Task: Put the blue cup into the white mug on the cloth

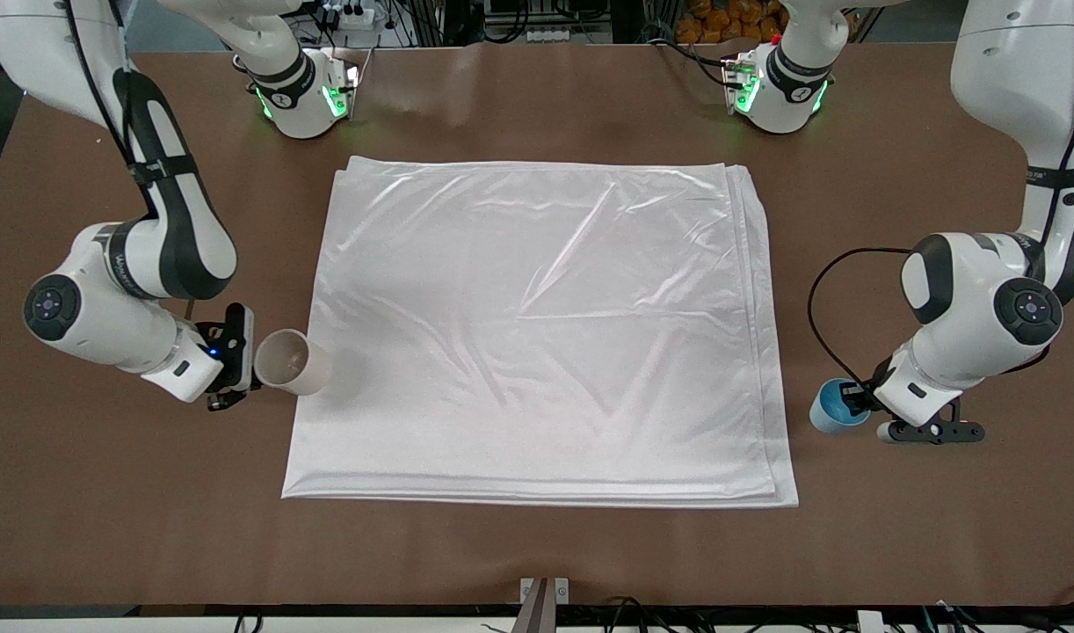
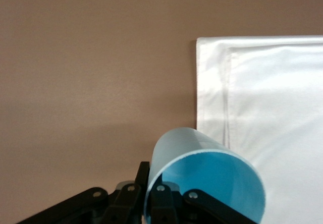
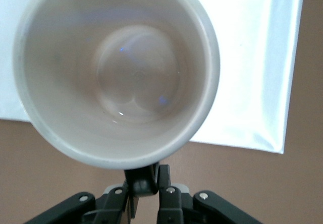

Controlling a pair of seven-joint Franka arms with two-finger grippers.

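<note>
The white mug (image 1: 293,362) is upright over the cloth's edge at the right arm's end. My right gripper (image 1: 251,365) is shut on its black handle (image 3: 144,179). In the right wrist view the mug (image 3: 118,72) shows its pale inside. The blue cup (image 1: 831,406) is tilted over the bare table beside the cloth's edge at the left arm's end. My left gripper (image 1: 856,403) is shut on the cup's wall (image 2: 202,173), one finger inside and one outside. The white satin cloth (image 1: 537,325) lies flat in the middle of the table.
The brown table (image 1: 537,545) surrounds the cloth. Both arm bases with green lights stand along the table's edge farthest from the front camera. A black cable (image 1: 814,303) loops over the table near the left arm. A metal bracket (image 1: 544,596) sits at the edge nearest the front camera.
</note>
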